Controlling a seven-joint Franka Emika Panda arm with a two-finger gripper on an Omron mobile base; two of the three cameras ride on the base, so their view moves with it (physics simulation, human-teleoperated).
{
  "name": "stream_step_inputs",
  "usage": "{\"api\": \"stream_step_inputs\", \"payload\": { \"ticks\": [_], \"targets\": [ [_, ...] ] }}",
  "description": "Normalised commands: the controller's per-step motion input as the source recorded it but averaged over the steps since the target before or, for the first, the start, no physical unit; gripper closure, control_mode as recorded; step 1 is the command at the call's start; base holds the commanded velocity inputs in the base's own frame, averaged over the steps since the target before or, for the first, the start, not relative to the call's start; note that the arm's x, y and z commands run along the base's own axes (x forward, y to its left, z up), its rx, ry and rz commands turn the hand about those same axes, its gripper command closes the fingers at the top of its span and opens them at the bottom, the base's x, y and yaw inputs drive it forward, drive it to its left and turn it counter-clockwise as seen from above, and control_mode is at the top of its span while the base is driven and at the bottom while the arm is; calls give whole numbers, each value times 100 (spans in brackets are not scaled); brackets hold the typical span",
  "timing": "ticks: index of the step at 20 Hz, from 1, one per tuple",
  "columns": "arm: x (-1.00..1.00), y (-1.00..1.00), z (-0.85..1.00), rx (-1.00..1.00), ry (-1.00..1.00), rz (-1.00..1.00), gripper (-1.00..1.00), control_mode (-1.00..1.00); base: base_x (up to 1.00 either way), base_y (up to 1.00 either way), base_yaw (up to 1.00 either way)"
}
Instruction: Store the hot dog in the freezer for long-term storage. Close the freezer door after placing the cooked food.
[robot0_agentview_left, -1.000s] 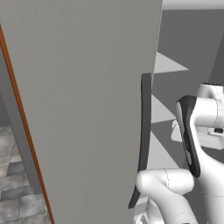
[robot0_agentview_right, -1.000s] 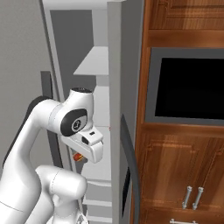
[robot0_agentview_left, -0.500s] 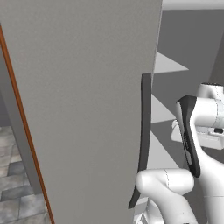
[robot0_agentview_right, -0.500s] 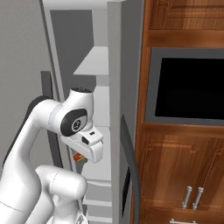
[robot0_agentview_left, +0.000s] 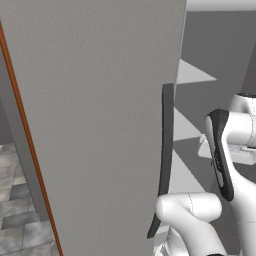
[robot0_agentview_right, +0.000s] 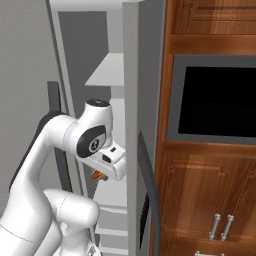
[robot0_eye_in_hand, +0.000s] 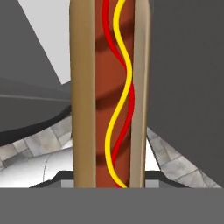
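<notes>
Hot dog is in the gripper's grasp, dead centre of the hand view, long axis running 12 to 6 o'clock, straight along the gripper line. Bun halves sit at 9 and 3 of the sausage, red and yellow squiggles run the same 12–6 way. Its lower end drops behind the bottom edge, so the fingertips themselves are hidden; top end is cut off by the frame.

In the right base view a small orange-brown bit of the hot dog pokes out below the hand, at roughly 7 o'clock of the wrist. Gripper is clenched on it, pointing into the open freezer, just below a white shelf at 12 o'clock. Which way the hot dog points in the room is too small to tell there.

A closed fridge door fills the left base view from 9 to 12 o'clock, its dark handle at centre. Arm is at 3 o'clock of that handle.

The open freezer door is edge-on at centre of the right base view, wood cabinets and a black oven panel at 3 o'clock.
</notes>
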Motion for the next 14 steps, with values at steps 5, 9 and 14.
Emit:
{"api": "stream_step_inputs", "payload": {
  "ticks": [5, 9, 14],
  "targets": [
    [42, -11, 0, 1, -13, 17, 100, -100, 0, 0, 0],
    [48, 32, 3, 0, -13, 13, 100, -100, 0, 0, 0],
    [42, 15, -1, 0, -22, 17, 100, -100, 0, 0, 0]
  ]
}}
